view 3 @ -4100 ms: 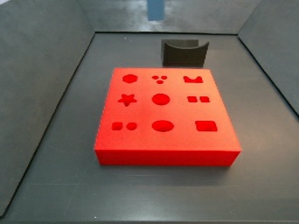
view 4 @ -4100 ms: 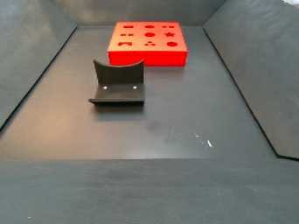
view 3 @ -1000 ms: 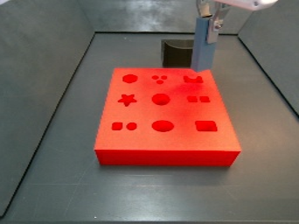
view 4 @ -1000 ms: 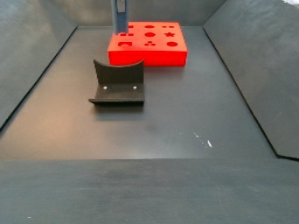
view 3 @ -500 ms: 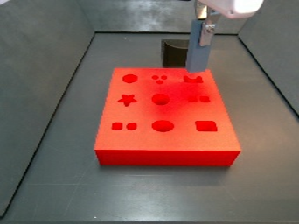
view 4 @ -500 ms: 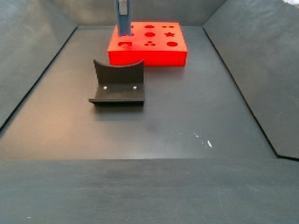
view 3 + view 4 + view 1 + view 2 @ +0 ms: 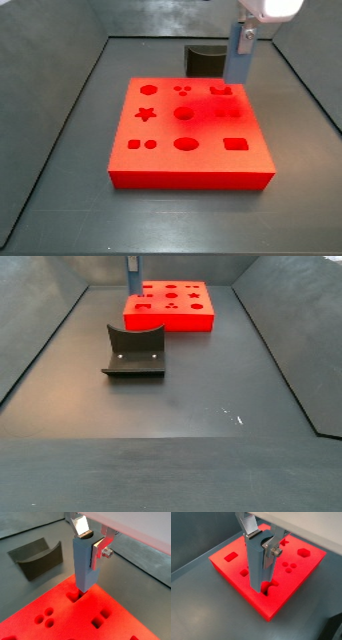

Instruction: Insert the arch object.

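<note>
**Arch piece brought to its hole, not seated yet**

Dark grey walled floor (image 7: 174, 406). The red board (image 7: 187, 180) lies directly under the gripper (image 7: 91, 539), the fixture (image 7: 134, 351) off to its side, apart. Four seconds ago no arm was in view. Now it hangs vertical over the board and has nudged sideways in the last half-second, so alignment is under way. The gripper is clamped on the arch object (image 7: 258, 567), a long pale blue-grey piece. Its lower end sits at the arch hole (image 7: 270, 588); depth unclear.

Dark grey floor (image 7: 187, 386), grey enclosure walls (image 7: 147, 18), tool (image 7: 238, 78) above
</note>
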You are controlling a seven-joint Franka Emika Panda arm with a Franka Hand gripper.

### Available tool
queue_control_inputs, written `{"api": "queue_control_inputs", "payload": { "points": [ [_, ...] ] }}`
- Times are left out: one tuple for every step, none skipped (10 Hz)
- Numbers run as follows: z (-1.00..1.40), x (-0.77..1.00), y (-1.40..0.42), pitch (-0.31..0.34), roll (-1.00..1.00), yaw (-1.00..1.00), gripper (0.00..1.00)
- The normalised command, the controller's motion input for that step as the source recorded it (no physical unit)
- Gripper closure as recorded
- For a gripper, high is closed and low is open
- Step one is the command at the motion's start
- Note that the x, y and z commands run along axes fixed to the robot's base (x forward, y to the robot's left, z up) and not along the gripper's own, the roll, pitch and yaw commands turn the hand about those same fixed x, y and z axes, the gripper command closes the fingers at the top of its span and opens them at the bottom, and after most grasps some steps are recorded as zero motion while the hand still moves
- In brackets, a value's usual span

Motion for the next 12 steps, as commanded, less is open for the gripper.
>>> {"api": "queue_control_inputs", "payload": {
  "points": [
    [-0.01, 0.0, 0.0, 0.0, 0.05, 0.0, 1.0],
    [-0.12, -0.05, 0.01, 0.0, 0.02, -0.02, 1.0],
    [-0.24, 0.03, 0.0, 0.0, 0.03, -0.2, 1.0],
    [-0.32, 0.0, 0.04, 0.031, 0.03, -0.3, 1.0],
    [-0.29, 0.0, 0.02, 0.021, 0.02, -0.29, 1.0],
    [-0.23, 0.0, 0.0, 0.023, 0.03, -0.31, 1.0],
    [-0.13, 0.0, 0.07, 0.113, 0.05, -0.37, 1.0],
    [0.0, -0.3, 0.0, 0.109, 0.05, -0.33, 1.0],
    [0.04, -0.44, 0.0, 0.027, 0.03, -0.26, 1.0],
    [0.02, -0.53, 0.0, 0.007, 0.02, -0.21, 1.0],
    [0.03, -0.57, -0.01, 0.0, 0.0, -0.07, 1.0],
    [0.0, -0.2, 0.0, -0.006, 0.0, 0.0, 1.0]
  ]
}}
